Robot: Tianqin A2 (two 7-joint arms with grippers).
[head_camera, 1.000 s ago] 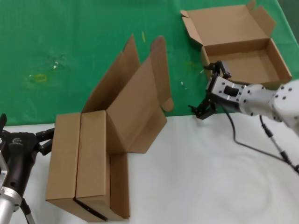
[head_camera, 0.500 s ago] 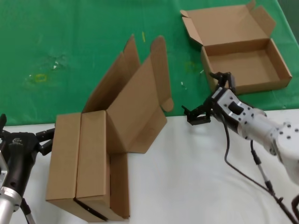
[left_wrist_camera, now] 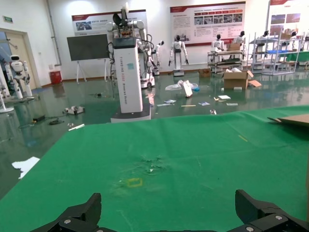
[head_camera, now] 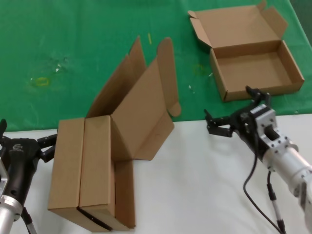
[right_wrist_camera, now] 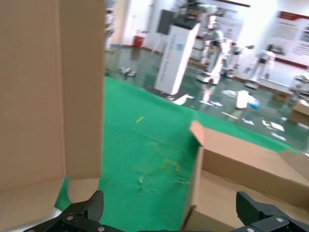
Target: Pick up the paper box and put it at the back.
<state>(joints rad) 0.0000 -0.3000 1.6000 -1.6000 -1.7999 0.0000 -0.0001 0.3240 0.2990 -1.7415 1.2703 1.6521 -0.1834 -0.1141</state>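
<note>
An open brown paper box (head_camera: 253, 63) lies on the green cloth at the back (head_camera: 73, 48), far right, lid folded back. My right gripper (head_camera: 233, 109) is open and empty, hovering at the edge between cloth and white surface, just in front of that box's near left corner. The right wrist view shows the box's corner (right_wrist_camera: 227, 169) ahead of the open gripper (right_wrist_camera: 170, 212). My left gripper (head_camera: 24, 134) is open at the lower left, beside the closed cardboard (head_camera: 83, 165). In the left wrist view it (left_wrist_camera: 169, 215) faces bare green cloth (left_wrist_camera: 183, 159).
A second open box (head_camera: 141, 107) leans with its lid up at the middle, against closed brown cardboard standing on the white surface (head_camera: 204, 185). Its tall flap (right_wrist_camera: 53, 96) fills one side of the right wrist view. A black cable (head_camera: 253, 185) trails from the right arm.
My right gripper has drawn away from the box's near left corner, moving right and toward the front, empty and open. The boxes and the left arm have not moved.
</note>
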